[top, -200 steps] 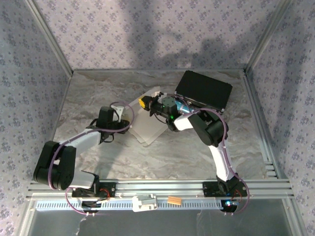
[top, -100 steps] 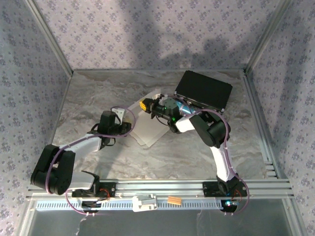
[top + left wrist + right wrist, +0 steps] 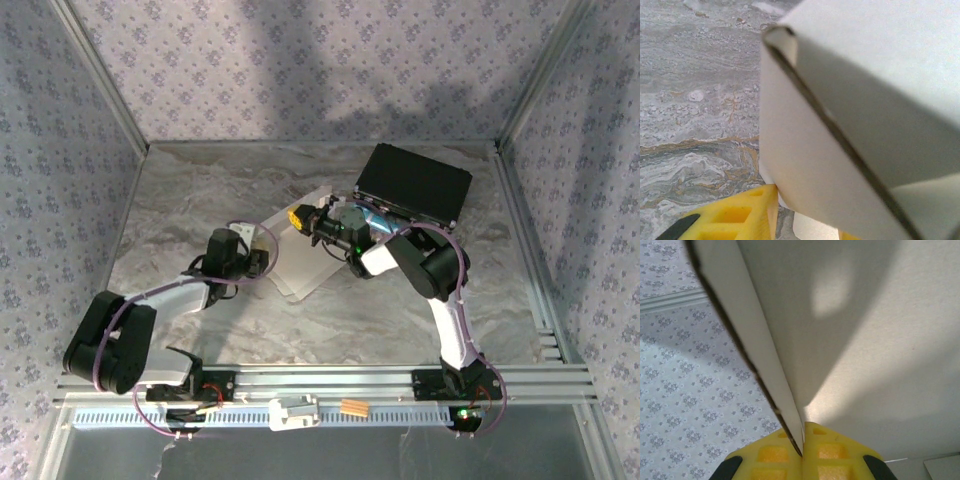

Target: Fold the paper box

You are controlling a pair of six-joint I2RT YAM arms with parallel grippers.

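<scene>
in the overhead view the left end effector (image 3: 257,260) sits low over the marbled tabletop (image 3: 190,190), left of centre, its tip at the left edge of the paper box (image 3: 300,265). in the left wrist view one yellow finger (image 3: 740,215) lies just beside a raised white panel of the box, and a sliver of the other finger shows past that panel, so the cardboard stands between them. whether they press on it i cannot tell.

the paper box lies near the middle of the tabletop, a pale sheet with flaps, between the two end effectors. its near corner points toward the arm bases.

the right end effector (image 3: 298,216) meets the box at its far edge, just above and right of the left one. in the right wrist view its yellow fingers (image 3: 770,455) are closed together, with the thin edge of a white panel pinched in the seam between them. patterned wallpaper (image 3: 690,390) shows beyond.

a black case (image 3: 415,185) rests at the back right, apart from the box.
</scene>
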